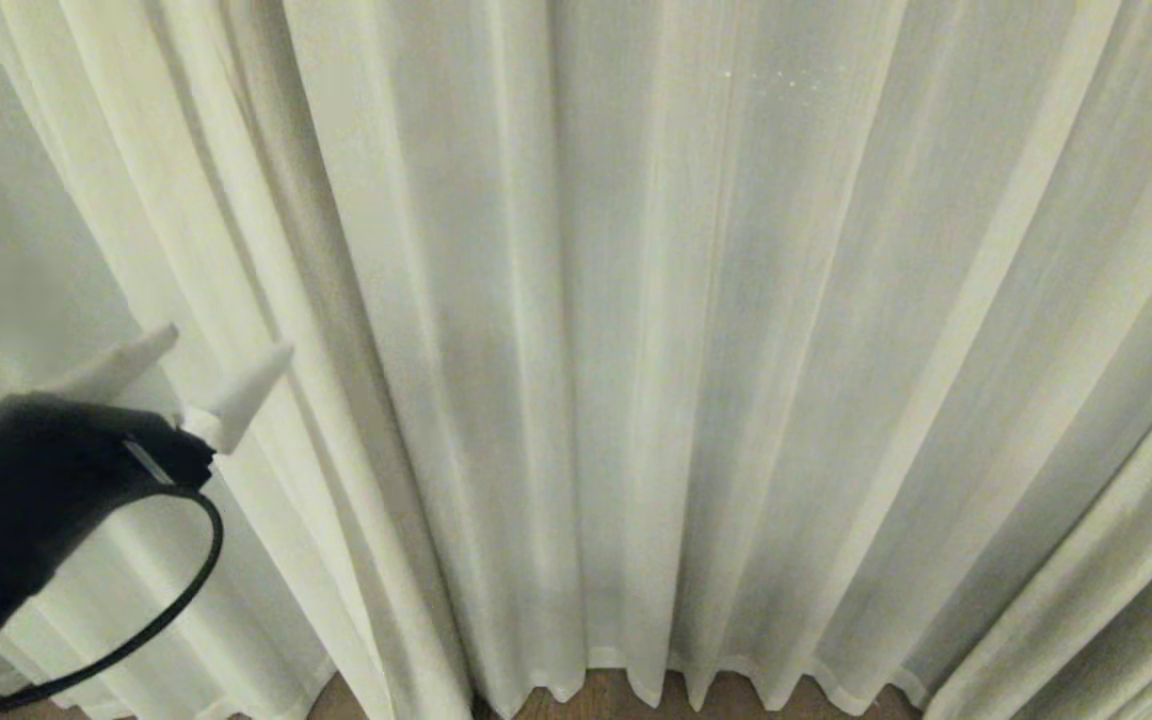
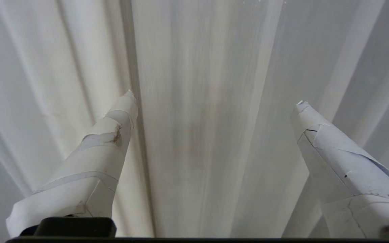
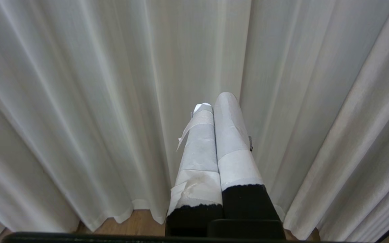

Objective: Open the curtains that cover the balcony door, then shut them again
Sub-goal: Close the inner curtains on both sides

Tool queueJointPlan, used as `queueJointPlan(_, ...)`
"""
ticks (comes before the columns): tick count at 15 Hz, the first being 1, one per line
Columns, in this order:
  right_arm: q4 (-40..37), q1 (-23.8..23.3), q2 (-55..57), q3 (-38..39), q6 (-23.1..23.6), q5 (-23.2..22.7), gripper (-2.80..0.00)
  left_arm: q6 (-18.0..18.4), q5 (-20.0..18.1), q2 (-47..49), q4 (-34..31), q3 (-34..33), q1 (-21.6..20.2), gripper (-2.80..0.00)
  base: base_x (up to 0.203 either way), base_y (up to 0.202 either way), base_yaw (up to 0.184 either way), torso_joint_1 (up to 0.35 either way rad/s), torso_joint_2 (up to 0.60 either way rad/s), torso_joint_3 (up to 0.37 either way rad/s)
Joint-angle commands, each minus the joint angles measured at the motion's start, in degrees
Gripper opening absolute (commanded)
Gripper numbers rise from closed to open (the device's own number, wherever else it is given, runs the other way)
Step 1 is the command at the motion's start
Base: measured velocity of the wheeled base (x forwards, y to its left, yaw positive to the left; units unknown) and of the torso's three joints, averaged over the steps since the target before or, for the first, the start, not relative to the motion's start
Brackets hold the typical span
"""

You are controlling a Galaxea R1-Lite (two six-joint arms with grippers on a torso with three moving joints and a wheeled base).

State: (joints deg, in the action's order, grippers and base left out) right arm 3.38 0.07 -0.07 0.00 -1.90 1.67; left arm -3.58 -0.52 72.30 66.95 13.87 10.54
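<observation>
Facing the curtains [image 1: 636,350], left end effector [image 1: 221,365] spread wide, right end effector [image 3: 216,104] closed

The curtains [image 1: 636,350] fill nearly the whole head view, hanging from the top edge down to the floor [image 1: 616,695], a strip along the bottom edge. At the lower left of the frame the left gripper [image 1: 221,365] sits before the folds. In the right wrist view the right gripper [image 3: 216,101] faces the curtains at frame centre.

matt woven cloth curtains [image 1: 696,350], wood floor [image 3: 140,221].
</observation>
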Motion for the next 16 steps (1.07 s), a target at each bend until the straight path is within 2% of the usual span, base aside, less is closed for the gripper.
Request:
queueJointPlan(1, 0.1, 0.0, 0.1, 0.0, 0.0, 0.0, -2.8, 0.0, 0.0, -3.0, 0.4, -2.2, 0.0, 0.0, 0.0, 0.0, 0.0, 0.0, 0.0, 0.0)
queueJointPlan(3, 0.1, 0.0, 0.1, 0.0, 0.0, 0.0, -2.8, 0.0, 0.4, -3.5, 0.4, -3.5, -0.1, 0.0, 0.0, 0.0, 0.0, 0.0, 0.0, 0.0)
queueJointPlan(4, 0.1, 0.0, 0.1, 0.0, 0.0, 0.0, -2.8, 0.0, 0.9, -3.5, 0.5, -3.7, -0.5, -0.7, 0.0, 0.0, 0.0, 0.0, 0.0, 0.0)
queueJointPlan(5, 0.1, 0.0, 0.1, 0.0, 0.0, 0.0, -2.8, -0.1, 1.3, -3.5, 0.5, -3.7, -1.0, -2.8, 0.0, 0.0, 0.0, 0.0, 0.0, 0.0)
queueJointPlan(11, 0.1, 0.0, 0.1, 0.0, 0.0, 0.0, -2.8, -0.1, 1.5, -7.4, -1.2, -4.5, -2.7, -2.8, 0.0, 0.0, 0.0, 0.0, 0.0, 0.0)
queueJointPlan(12, 0.1, 0.0, 0.1, 0.0, 0.0, 0.0, -2.8, -0.1, 1.4, -9.6, -3.5, -4.5, -3.6, -2.8, 0.0, 0.0, 0.0, 0.0, 0.0, 0.0)
queueJointPlan(16, 0.1, 0.0, 0.1, 0.0, 0.0, 0.0, -2.8, -0.1, 1.3, -23.0, -20.4, -5.7, -6.2, -2.8, 0.0, 0.0, 0.0, 0.0, 0.0, 0.0)
